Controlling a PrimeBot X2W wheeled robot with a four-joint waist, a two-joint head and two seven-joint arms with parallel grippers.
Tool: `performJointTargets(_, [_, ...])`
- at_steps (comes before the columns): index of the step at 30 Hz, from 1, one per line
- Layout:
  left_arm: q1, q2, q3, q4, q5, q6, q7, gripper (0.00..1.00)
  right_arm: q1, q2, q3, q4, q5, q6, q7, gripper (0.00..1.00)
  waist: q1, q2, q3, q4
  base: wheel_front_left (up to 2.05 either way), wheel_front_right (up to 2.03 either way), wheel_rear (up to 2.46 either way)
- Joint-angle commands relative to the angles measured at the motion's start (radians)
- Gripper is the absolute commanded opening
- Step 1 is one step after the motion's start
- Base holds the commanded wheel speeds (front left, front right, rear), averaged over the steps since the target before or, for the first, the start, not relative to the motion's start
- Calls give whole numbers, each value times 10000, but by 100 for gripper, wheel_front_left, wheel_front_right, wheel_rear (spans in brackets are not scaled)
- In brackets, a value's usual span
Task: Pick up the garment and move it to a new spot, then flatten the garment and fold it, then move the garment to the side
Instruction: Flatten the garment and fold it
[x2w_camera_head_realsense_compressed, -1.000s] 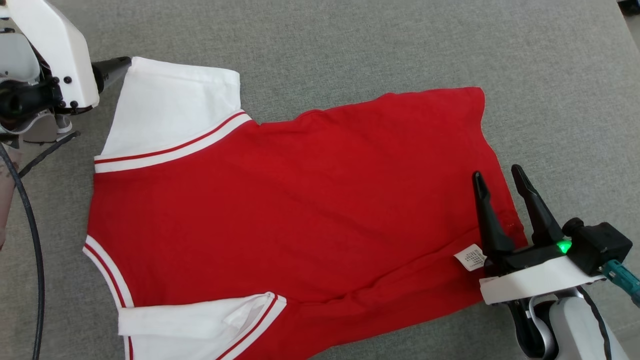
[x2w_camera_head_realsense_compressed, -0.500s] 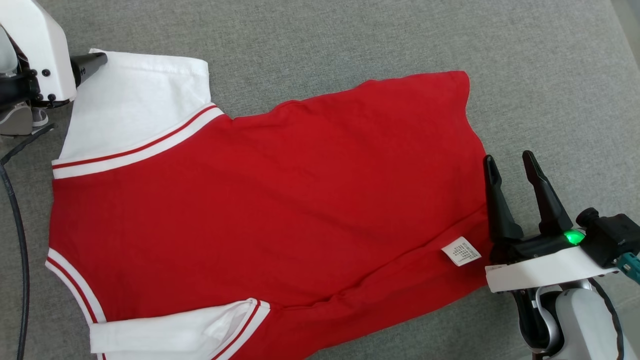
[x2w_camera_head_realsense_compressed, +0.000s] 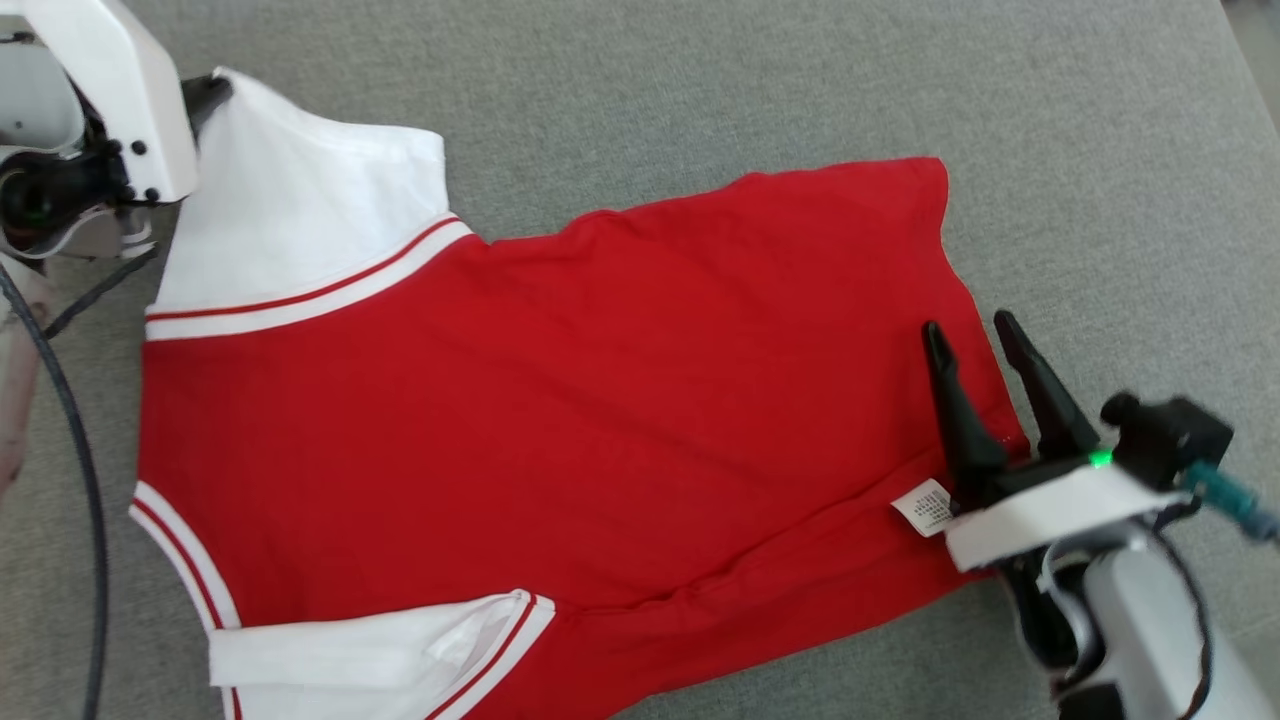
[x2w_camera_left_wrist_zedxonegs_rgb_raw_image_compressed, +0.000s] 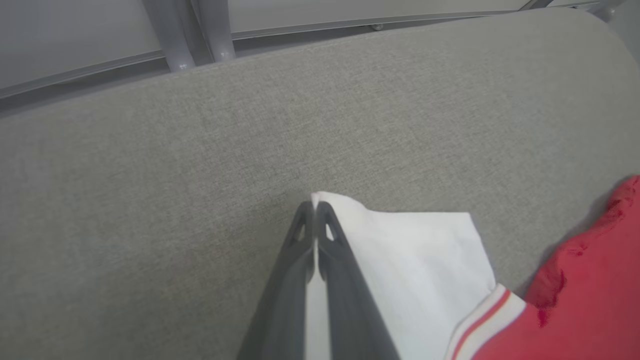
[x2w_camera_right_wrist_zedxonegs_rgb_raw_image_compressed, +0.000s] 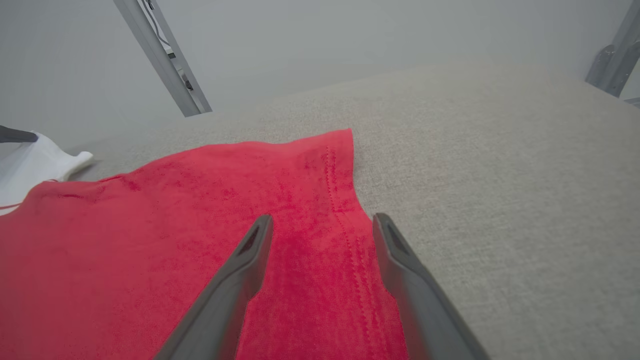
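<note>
The garment (x2w_camera_head_realsense_compressed: 560, 400) lies spread on the grey cushion (x2w_camera_head_realsense_compressed: 700, 90), red side up, with no lettering showing. One white sleeve (x2w_camera_head_realsense_compressed: 300, 220) lies at the far left and another (x2w_camera_head_realsense_compressed: 370, 650) at the near edge. My left gripper (x2w_camera_head_realsense_compressed: 212, 88) is shut on the far sleeve's outer corner and holds it. In the left wrist view the left gripper (x2w_camera_left_wrist_zedxonegs_rgb_raw_image_compressed: 315, 207) pinches the white cloth (x2w_camera_left_wrist_zedxonegs_rgb_raw_image_compressed: 420, 260) between its closed fingers. My right gripper (x2w_camera_head_realsense_compressed: 968, 335) stands open just above the red hem, and in the right wrist view the right gripper (x2w_camera_right_wrist_zedxonegs_rgb_raw_image_compressed: 322, 222) straddles the stitched hem (x2w_camera_right_wrist_zedxonegs_rgb_raw_image_compressed: 345, 220).
A white care label (x2w_camera_head_realsense_compressed: 925, 507) sticks out of the side seam beside my right gripper. A black cable (x2w_camera_head_realsense_compressed: 75, 450) hangs along the left edge. Grey metal legs (x2w_camera_left_wrist_zedxonegs_rgb_raw_image_compressed: 200, 35) stand behind the cushion, with another leg (x2w_camera_right_wrist_zedxonegs_rgb_raw_image_compressed: 165, 60) showing in the right wrist view.
My left gripper has shut on the far sleeve's corner. My right gripper has hardly moved. The head camera shifted.
</note>
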Motion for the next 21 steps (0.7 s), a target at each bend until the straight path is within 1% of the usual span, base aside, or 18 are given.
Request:
performJointTargets(1, [270,-77,23,-36,-106,-120,-366,0,-569,-318,-57,194,481,-5,436,100,0,0,-265,214,0,0,0])
performJointTargets(4, [464,-151,-40,-95,-241,-225,-823,0,-1394,-762,-23,559,1190,-3,1834,100,0,0,-506,387,0,0,0])
performJointTargets(8, [632,-181,-247,-204,-364,-296,-1022,0,-2655,-1338,150,949,2568,-3,4794,100,0,0,-706,669,0,0,0])
performJointTargets(10, [625,-200,-343,-262,-426,-301,-1070,0,-3209,-1696,157,1192,2914,-3,6205,100,0,0,-751,838,0,0,0])
performJointTargets(13, [500,-246,-523,-374,-507,-313,-1111,0,-4082,-2027,56,1698,2855,-3,7946,100,0,0,-733,1079,0,0,0])
performJointTargets(14, [500,-246,-523,-374,-507,-313,-1111,0,-4082,-2027,56,1698,2855,-3,7946,100,0,0,-733,1079,0,0,0])
performJointTargets(18, [400,-259,-787,-646,-681,-318,-1168,0,-5095,-2119,-57,2458,2408,-3,9531,100,0,0,-676,1341,0,0,0])
performJointTargets(21, [343,-210,-995,-815,-840,-320,-1180,0,-5744,-2040,-36,3055,1966,-3,10275,100,0,0,-612,1497,0,0,0])
